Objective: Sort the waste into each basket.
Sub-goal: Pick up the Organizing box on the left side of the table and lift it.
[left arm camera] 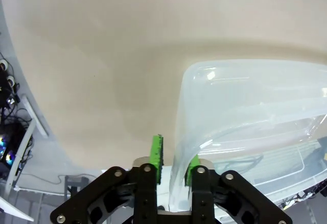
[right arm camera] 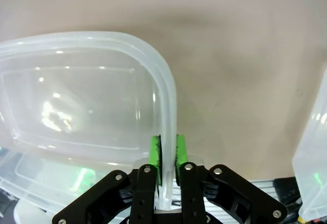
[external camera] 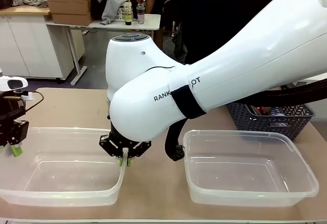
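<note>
Since both claws sit at one tub, step in hand: placing a tub, with no waste sorted yet.
Left tub (external camera: 56, 197): clear plastic, nothing in it, at the near-left corner of the tabletop (external camera: 66, 106), along its near edge.
Right tub (external camera: 245, 197): the same kind, nothing in it, at the near-right corner, well apart from the left tub.
Left gripper (external camera: 15, 150): at the left tub's outer end wall. Its green pads (left arm camera: 157, 152) stand on either side of the wall, with a sliver of gap on one side, so I cannot tell whether it pinches yet.
Right gripper (external camera: 124, 160): reached across the middle to the left tub's inner end wall. Its pads (right arm camera: 153, 150) are drawn in tight on the rolled rim, so it is gripping the tub.
Next move, as a judgement: both arms must lift or slide together and level. The thin wall bends easily, and an uneven pull could twist the tub or slip it from the pads.
Lattice basket (external camera: 286, 124): dark grey, at the right edge behind the right tub. Something reddish shows inside, probably the waste, but it is too hidden to name.
Writing: "RANK" and "OT" on the right arm (external camera: 230, 65), with the letters between them under a black strap.
Labels on far shelves and bottles: too small to read.
</note>
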Controlling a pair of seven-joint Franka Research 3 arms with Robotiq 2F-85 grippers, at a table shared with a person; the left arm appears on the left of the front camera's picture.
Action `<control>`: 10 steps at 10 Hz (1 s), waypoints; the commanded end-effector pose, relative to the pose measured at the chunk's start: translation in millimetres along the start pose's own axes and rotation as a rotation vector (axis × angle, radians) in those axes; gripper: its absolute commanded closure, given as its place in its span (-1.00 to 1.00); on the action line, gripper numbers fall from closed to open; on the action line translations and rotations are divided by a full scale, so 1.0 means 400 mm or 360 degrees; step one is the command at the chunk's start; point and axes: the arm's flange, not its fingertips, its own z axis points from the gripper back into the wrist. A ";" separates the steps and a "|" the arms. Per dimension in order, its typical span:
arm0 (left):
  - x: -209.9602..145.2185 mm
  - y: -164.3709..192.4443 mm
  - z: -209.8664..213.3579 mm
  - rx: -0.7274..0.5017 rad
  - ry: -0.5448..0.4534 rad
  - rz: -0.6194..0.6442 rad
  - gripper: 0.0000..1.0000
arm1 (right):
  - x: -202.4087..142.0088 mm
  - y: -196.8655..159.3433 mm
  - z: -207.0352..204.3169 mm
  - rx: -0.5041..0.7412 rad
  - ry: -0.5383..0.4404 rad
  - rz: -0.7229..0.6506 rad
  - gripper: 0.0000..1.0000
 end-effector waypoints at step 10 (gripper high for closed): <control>-0.064 -0.160 0.364 -0.0348 -0.0325 0.0049 1.00 | 0.106 -0.058 0.365 -0.0404 0.0102 -0.0181 1.00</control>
